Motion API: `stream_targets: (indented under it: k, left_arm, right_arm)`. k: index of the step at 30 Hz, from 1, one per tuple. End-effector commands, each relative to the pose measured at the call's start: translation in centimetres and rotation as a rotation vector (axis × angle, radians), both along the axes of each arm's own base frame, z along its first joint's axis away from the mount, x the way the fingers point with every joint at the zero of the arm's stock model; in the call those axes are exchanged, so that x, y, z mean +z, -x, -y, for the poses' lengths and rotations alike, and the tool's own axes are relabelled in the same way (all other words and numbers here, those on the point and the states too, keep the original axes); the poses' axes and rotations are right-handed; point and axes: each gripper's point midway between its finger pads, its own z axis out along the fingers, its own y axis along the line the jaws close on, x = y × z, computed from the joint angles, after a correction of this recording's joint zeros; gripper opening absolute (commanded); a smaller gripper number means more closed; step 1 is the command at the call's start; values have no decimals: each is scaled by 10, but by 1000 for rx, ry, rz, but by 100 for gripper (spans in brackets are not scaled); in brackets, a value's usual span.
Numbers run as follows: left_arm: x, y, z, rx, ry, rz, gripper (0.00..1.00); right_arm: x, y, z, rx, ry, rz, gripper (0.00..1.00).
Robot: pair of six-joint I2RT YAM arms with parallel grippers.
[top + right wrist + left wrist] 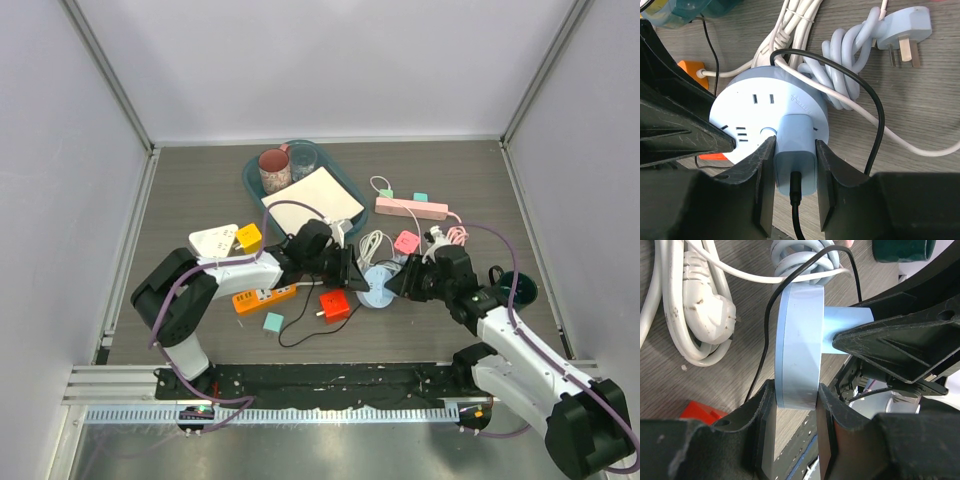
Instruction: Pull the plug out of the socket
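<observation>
A round pale-blue socket (pixel 376 287) sits mid-table, seen edge-on in the left wrist view (pixel 798 345) and face-on in the right wrist view (pixel 747 107). A pale-blue plug (pixel 795 155) with a black cable is seated in its face; it also shows in the left wrist view (pixel 842 332). My left gripper (pixel 796 402) is shut on the socket's rim, a finger on each flat side. My right gripper (pixel 795 170) is shut on the plug, its fingers pressed to the plug's two sides. In the top view the left gripper (pixel 352 272) and right gripper (pixel 398 284) meet at the socket.
The socket's coiled pale cord and its plug (pixel 902 30) lie just beyond it. A white cable bundle (pixel 695 315), a red adapter (pixel 335 305), an orange power strip (pixel 263 298), a pink strip (pixel 410 208) and a tray (pixel 255 185) with cups surround the spot.
</observation>
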Motion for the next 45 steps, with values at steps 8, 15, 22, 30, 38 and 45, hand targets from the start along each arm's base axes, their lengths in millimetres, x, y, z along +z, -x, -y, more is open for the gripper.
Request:
stream_targets:
  k: [8,15,22,30,38,45]
  left_arm:
    - [-34,-23,-29,144,-173,-9,0]
    - [-29,-21,-22,117,-156,-5,0]
    - [-38,-18,-35,137,-228,1,0]
    - [-43,-19,-46,153,-278,22,0]
    - [-41,-21,-43,165,-263,19,0]
    - [-40,-27,-39,186,-298,40,0]
  right_arm:
    - [53,-19,-9,38,-24,205,1]
    - [49,-13,-25,62,-124,149,1]
    - [48,-19,-19,1,-114,122,1]
    - [69,-22,-17,62,-44,172,1]
    - [70,-17,-27,89,-109,169,1]
    - [91,-24,-14,4,-23,301,1]
